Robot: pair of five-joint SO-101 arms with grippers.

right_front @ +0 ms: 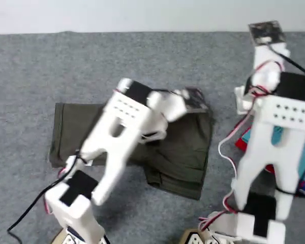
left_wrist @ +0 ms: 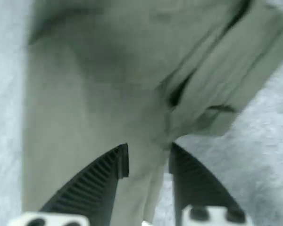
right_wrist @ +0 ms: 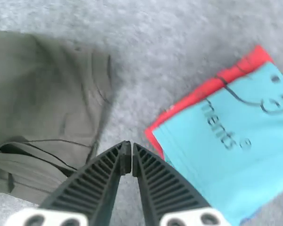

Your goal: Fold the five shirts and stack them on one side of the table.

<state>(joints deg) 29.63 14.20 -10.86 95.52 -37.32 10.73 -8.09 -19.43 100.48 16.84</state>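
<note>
1. Step in hand, by my read: folding the olive shirt (right_front: 183, 147). It lies spread mid-surface, partly folded, w/ one doubled-over band along its near edge in the high view.
2. Left end effector (left_wrist: 148, 162) is over the shirt's far right part in the high view. Its jaws are part open and empty, above the olive cloth.
3. Right end effector (right_wrist: 132, 153) has its jaws pressed together w/ nothing in them. It hangs over bare surface (right_front: 142, 56), btwn the olive shirt's edge and the stack.
4. Stack sits at the right side: cyan shirt (right_wrist: 226, 141) on top, red shirt (right_wrist: 205, 89) showing under it as a border. Can't tell how many lie beneath.
5. Progress: at least 2 shirts look done and stacked, and the olive one is mid-fold. Other shirts not accounted for.
6. Next move prob calls for lowering the left jaws to grip the olive cloth and carrying it across the shirt body w/o letting it slip, then laying it flat so edges line up.
7. Right arm could pin the opposite edge so the shirt doesn't drag on the grey surface.
8. Risk: a thin pinch may drop one layer, leaving a crooked fold.
</note>
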